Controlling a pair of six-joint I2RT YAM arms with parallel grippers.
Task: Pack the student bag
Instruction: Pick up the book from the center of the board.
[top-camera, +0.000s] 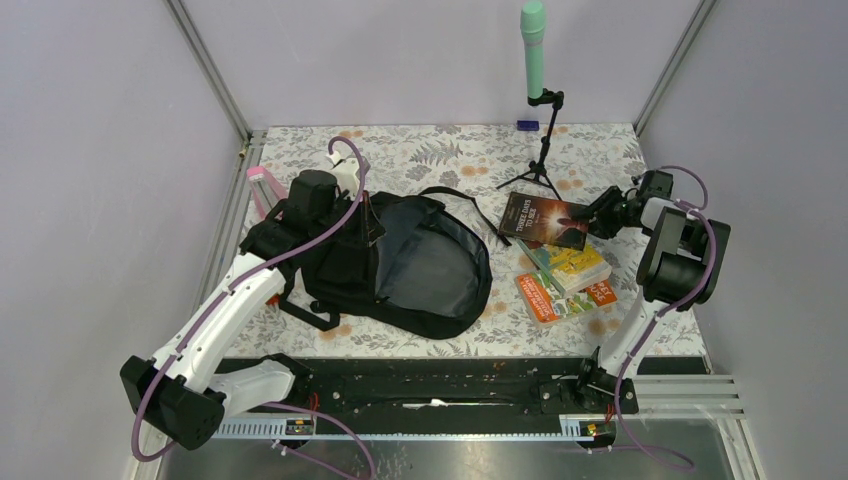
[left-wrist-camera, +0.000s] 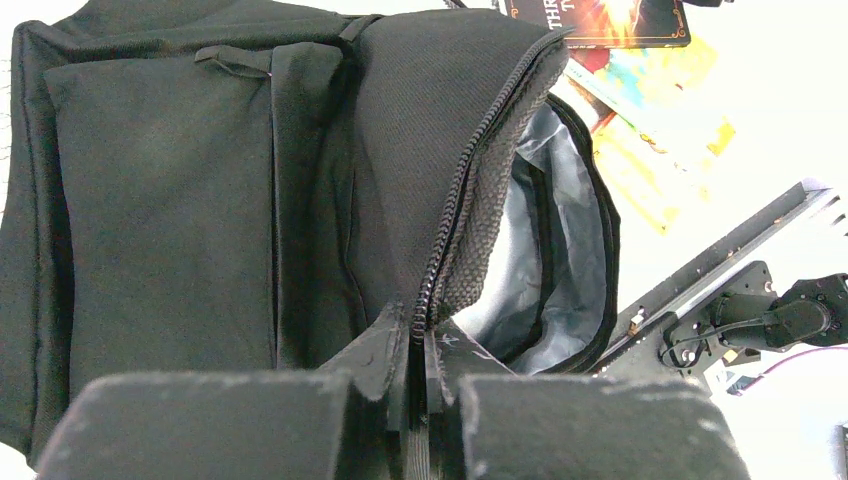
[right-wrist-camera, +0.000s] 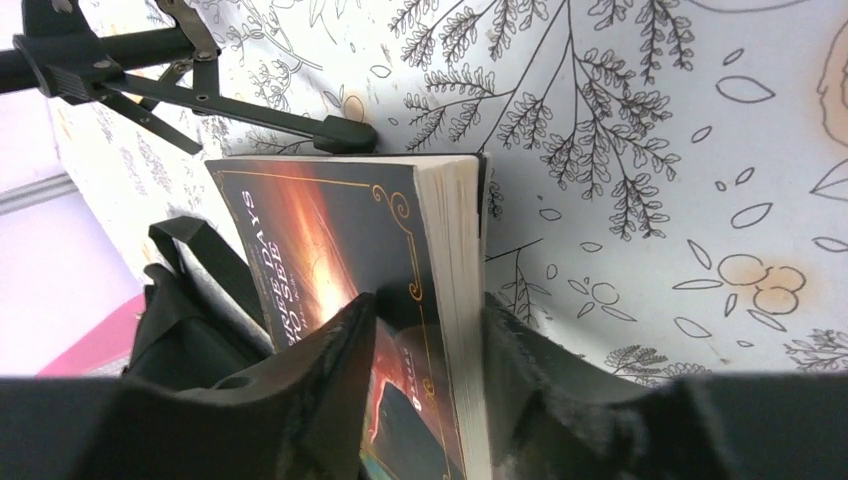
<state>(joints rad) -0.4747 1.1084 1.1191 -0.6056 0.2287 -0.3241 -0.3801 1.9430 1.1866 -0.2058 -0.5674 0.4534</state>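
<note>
The backpack (top-camera: 430, 265) is lying on the bench (top-camera: 440, 155); my left tool (left-wrist-camera: 415, 345) is clamping its zipper edge (left-wrist-camera: 455, 200). Right of the backpack, my right tool (right-wrist-camera: 430, 320) is closing on a dark book (right-wrist-camera: 330, 230).

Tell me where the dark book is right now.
Top view, right side: the dark book is between the right gripper's open fingers, right of the student bag, beyond the colourful book stack.
</note>
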